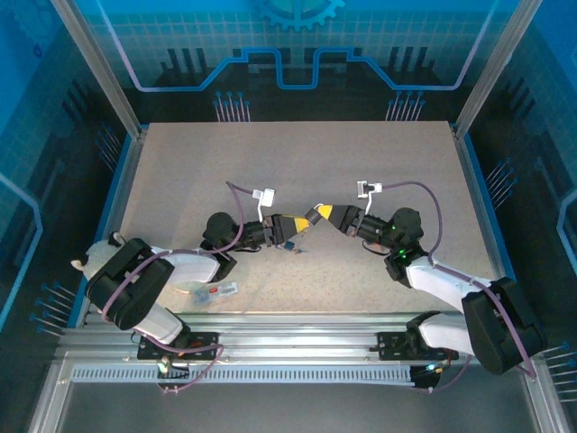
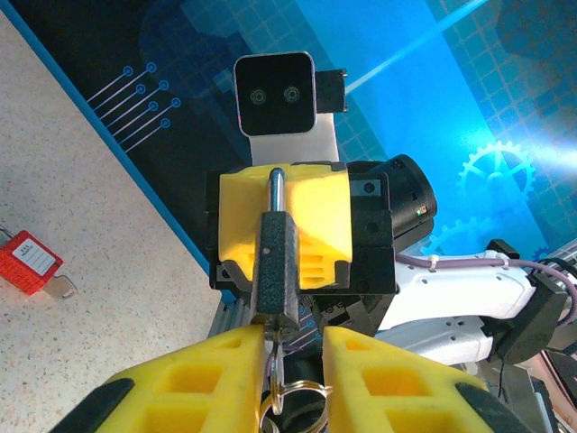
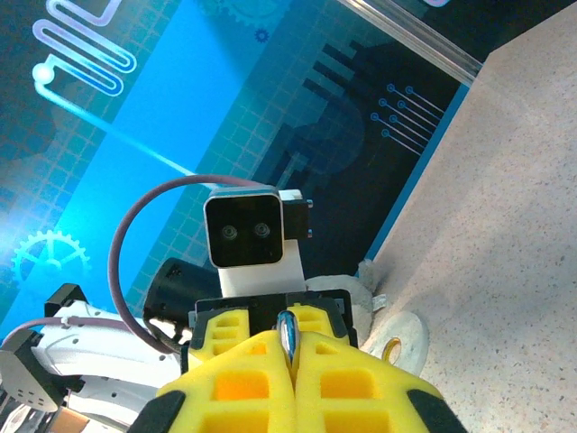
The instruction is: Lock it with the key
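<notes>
A dark padlock hangs in the air over the middle of the table, keyhole end toward my left gripper. My right gripper is shut on the padlock, and its silver shackle pokes out between the yellow fingers. The key sits in the bottom of the lock with a key ring dangling from it. My left gripper is open around the key: one finger touches it and the other stands clear. In the top view my left gripper and right gripper meet tip to tip.
A red padlock lies on the speckled table near my right arm, and a clear packet with a red label at the near edge. A white tape roll rests by the table's left border. Blue rails and glass walls enclose the table.
</notes>
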Action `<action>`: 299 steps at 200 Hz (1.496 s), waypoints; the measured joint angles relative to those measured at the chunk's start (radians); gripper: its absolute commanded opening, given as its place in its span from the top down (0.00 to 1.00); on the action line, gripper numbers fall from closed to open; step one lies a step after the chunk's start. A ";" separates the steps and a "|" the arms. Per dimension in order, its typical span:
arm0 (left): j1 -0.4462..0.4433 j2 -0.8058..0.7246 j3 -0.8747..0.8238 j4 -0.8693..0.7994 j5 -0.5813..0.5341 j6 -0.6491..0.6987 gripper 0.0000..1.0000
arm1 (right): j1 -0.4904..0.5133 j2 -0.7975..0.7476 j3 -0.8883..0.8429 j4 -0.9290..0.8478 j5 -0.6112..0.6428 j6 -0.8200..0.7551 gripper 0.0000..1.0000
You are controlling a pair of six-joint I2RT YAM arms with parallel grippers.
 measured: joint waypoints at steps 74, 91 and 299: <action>0.000 0.003 0.004 0.000 0.015 -0.003 0.82 | 0.002 0.015 0.008 0.010 -0.002 0.001 1.00; 0.002 0.008 0.008 0.000 0.019 -0.004 0.78 | 0.002 0.016 0.008 0.017 -0.002 0.004 1.00; 0.045 -0.070 0.035 -0.174 0.113 0.034 0.84 | 0.019 0.027 0.033 0.018 -0.024 -0.001 1.00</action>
